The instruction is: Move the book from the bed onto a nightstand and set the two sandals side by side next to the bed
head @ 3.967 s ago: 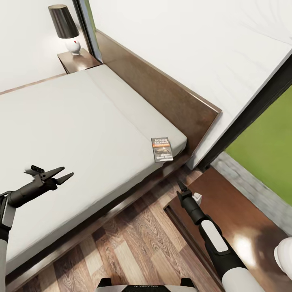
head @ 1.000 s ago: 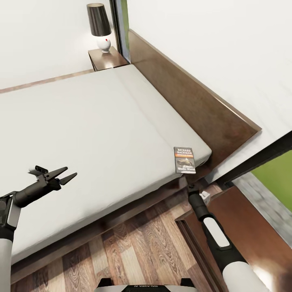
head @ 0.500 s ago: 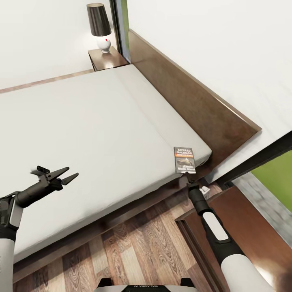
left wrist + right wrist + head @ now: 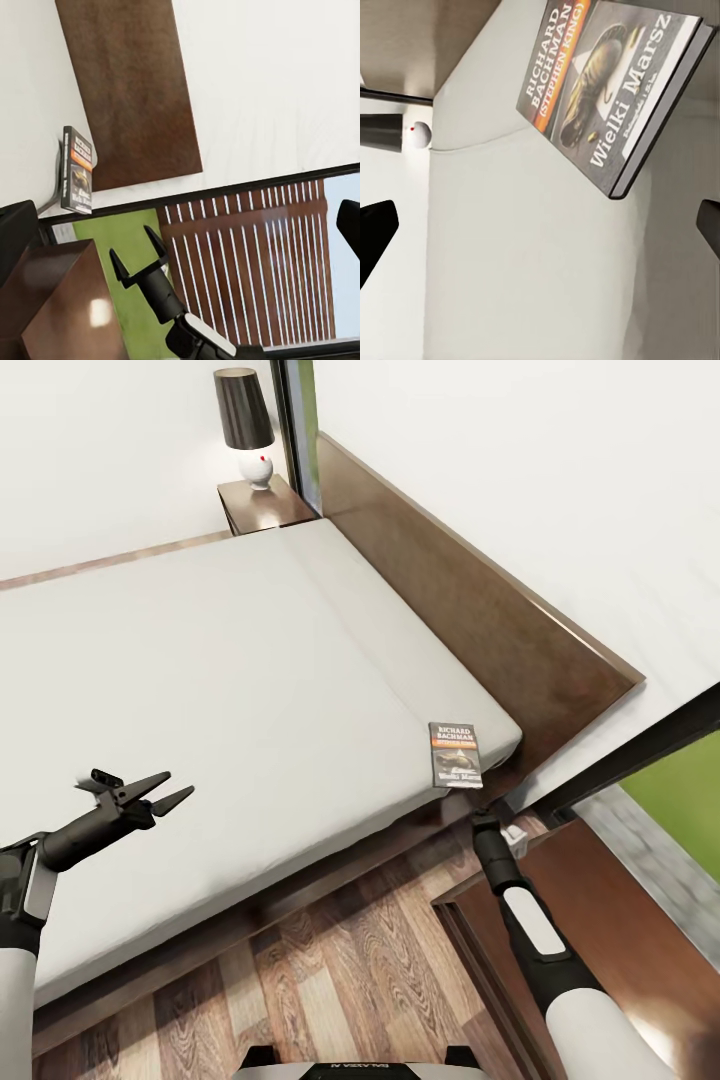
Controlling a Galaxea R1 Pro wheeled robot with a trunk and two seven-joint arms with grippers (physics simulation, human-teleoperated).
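— What's over in the far corner, by the wall?

— A lamp (image 4: 246, 422): black tapered shade, round white base with a small red dot on it.

— And next to it?

— A dark window frame (image 4: 292, 430), a thin strip of green showing through the glass. Nearer us a second dark frame (image 4: 640, 755) runs slantwise, with bright lawn (image 4: 680, 795) behind it and a grey stone sill (image 4: 650, 875) below.

— Anything past the lawn?

— A brown slatted fence (image 4: 247, 247), pale sky above it.

— The floor?

— Brown wood planks (image 4: 340, 970), strongly grained.
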